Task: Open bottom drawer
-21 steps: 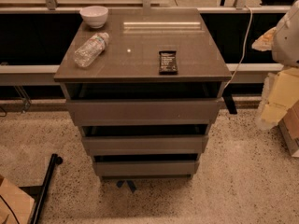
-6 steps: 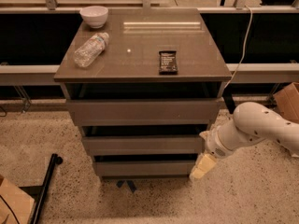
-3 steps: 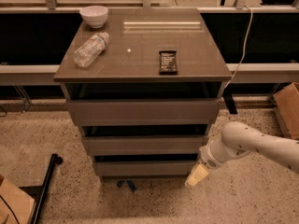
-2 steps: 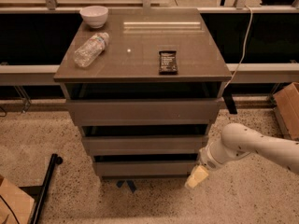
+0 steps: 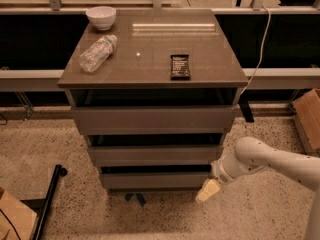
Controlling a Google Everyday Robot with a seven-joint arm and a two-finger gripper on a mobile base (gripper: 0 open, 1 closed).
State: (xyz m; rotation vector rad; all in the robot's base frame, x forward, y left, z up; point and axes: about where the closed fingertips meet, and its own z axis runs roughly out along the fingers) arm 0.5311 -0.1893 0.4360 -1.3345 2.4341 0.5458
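The bottom drawer (image 5: 155, 180) is the lowest of three grey-brown handleless fronts in the cabinet, with a dark gap above it. It sits in line with the drawers above. My gripper (image 5: 207, 191), cream-coloured, hangs at the drawer's lower right corner, close to the floor. My white arm (image 5: 270, 159) reaches in from the right edge of the view.
On the cabinet top (image 5: 210, 49) lie a white bowl (image 5: 101, 17), a clear plastic bottle (image 5: 98, 53) and a dark snack bar (image 5: 180, 66). A cardboard box (image 5: 307, 118) stands at the right, another (image 5: 12, 219) at lower left beside a black bar (image 5: 50, 199). A cable (image 5: 257, 44) hangs behind.
My arm came in from the right, lowered and moved left until the gripper reached the bottom drawer's right corner. In the last second it has edged slightly left and down. The drawers have not moved.
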